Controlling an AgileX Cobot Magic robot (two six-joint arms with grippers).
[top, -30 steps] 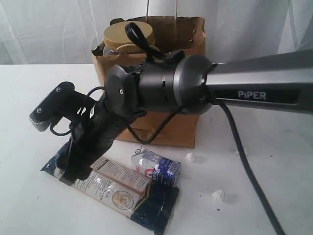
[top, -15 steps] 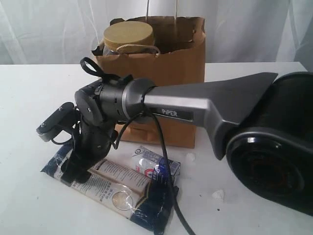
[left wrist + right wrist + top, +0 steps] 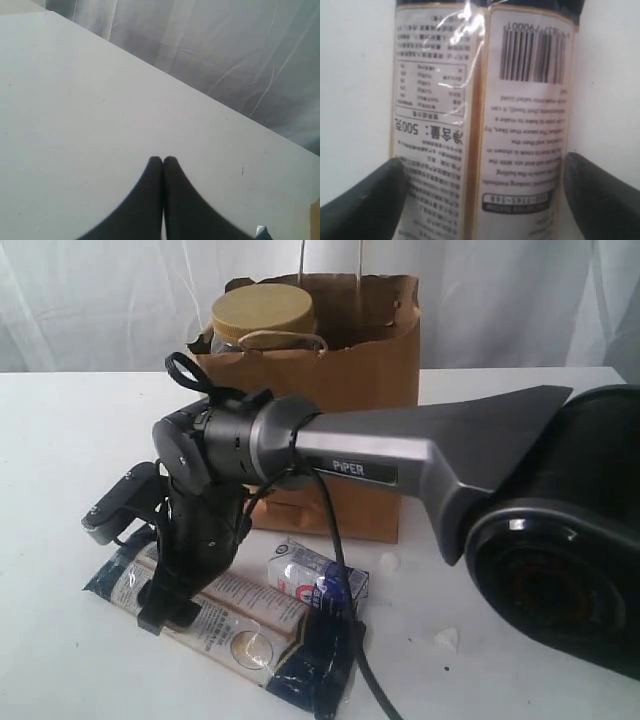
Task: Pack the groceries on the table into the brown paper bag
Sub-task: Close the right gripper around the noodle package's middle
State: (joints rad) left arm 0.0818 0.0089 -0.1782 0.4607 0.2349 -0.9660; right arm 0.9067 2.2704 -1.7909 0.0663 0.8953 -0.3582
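The long dark-blue packet [image 3: 240, 625] lies flat on the white table [image 3: 60, 440] in front of the brown paper bag [image 3: 370, 380]. The small white-blue carton [image 3: 318, 578] lies just behind it. The big olive-lidded jar [image 3: 262, 310] stands inside the bag, its lid above the rim. My right gripper [image 3: 165, 610] reaches across and down onto the packet's left end. In the right wrist view it [image 3: 482, 195] is open, with the fingers [image 3: 375, 195] on either side of the packet's printed back [image 3: 485, 100]. My left gripper [image 3: 162, 160] is shut and empty over bare table [image 3: 75, 100].
Small white crumbs [image 3: 447, 638] lie on the table right of the carton. The right arm's dark elbow shows at the right of the exterior view. A white curtain [image 3: 225, 50] hangs behind the table.
The right arm has swung across, and its gripper has come down lower onto the left end of the packet. The packet, carton and bag have not moved.
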